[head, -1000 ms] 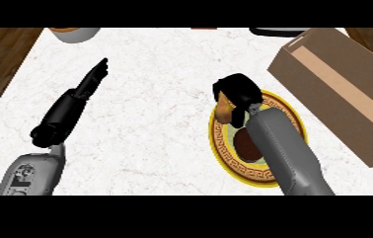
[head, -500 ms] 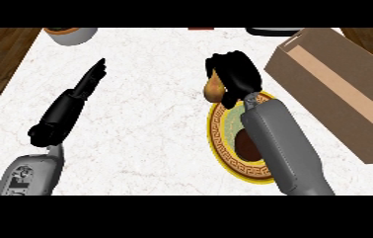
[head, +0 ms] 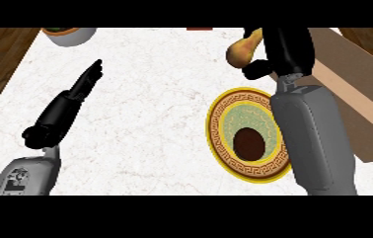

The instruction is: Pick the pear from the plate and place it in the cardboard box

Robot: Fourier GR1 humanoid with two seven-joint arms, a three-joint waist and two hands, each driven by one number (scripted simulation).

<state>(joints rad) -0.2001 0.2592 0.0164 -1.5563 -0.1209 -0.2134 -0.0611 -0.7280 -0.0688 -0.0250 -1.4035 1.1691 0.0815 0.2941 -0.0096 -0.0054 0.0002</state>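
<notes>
A tan pear [head: 242, 51] hangs in the air above the counter at the upper right, with my right hand [head: 285, 52] shut on it; the hand covers the pear's right side. Below it lies the round plate [head: 226, 133], yellow-rimmed with a dark centre, with nothing on it. The brown cardboard box [head: 342, 84] runs along the right edge, largely behind my right forearm; the pear is just left of the box's near corner. My left hand [head: 86, 81] rests open at the left, fingers straight and pointing away.
A grey bowl-like pot [head: 69, 34] sits at the counter's top left corner. A small dark red object [head: 198, 28] shows at the top edge. Wooden floor borders the white marble counter [head: 153, 128] at the left.
My right hand has lifted the pear off the plate and carried it up and to the right, toward the box. The left hand has not moved.
</notes>
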